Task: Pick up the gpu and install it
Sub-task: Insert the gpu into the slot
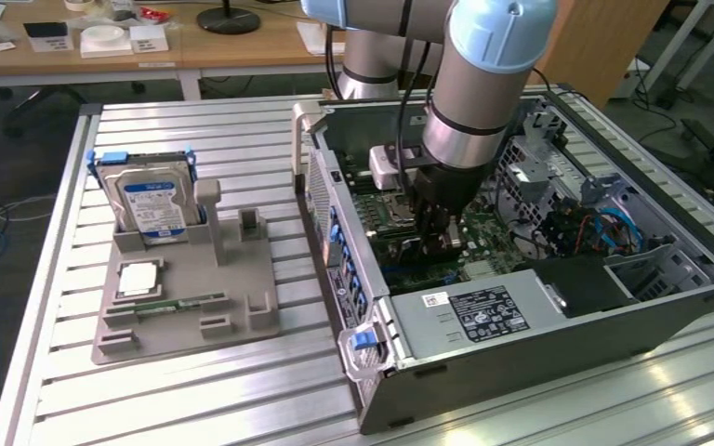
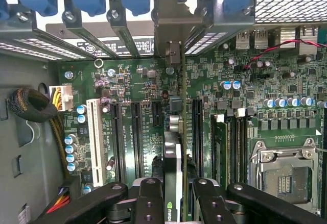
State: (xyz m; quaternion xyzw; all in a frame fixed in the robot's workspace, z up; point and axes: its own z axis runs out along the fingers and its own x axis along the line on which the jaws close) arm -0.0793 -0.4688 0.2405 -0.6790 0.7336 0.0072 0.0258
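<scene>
While the black pincer (image 2: 173,203) clamps the thin green-and-black gpu card (image 2: 173,152), seating it cleanly calls for holding it upright, parallel with the long black motherboard slots (image 2: 137,137).

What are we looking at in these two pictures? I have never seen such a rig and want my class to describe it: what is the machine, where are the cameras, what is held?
The machine is a robot arm reaching down into an open computer case that lies on a slotted metal table. The exterior view comes from a camera off the arm and takes in the whole scene. The wrist view comes from a camera on the wrist, looking past the jaws at the green motherboard. On the exterior view's left a grey holder carries an upright hard drive and a RAM stick standing on its long edge. The jaws are closed on the gpu, a thin card seen edge-on over the motherboard's long slots. Whether it is seated I cannot tell.
</scene>
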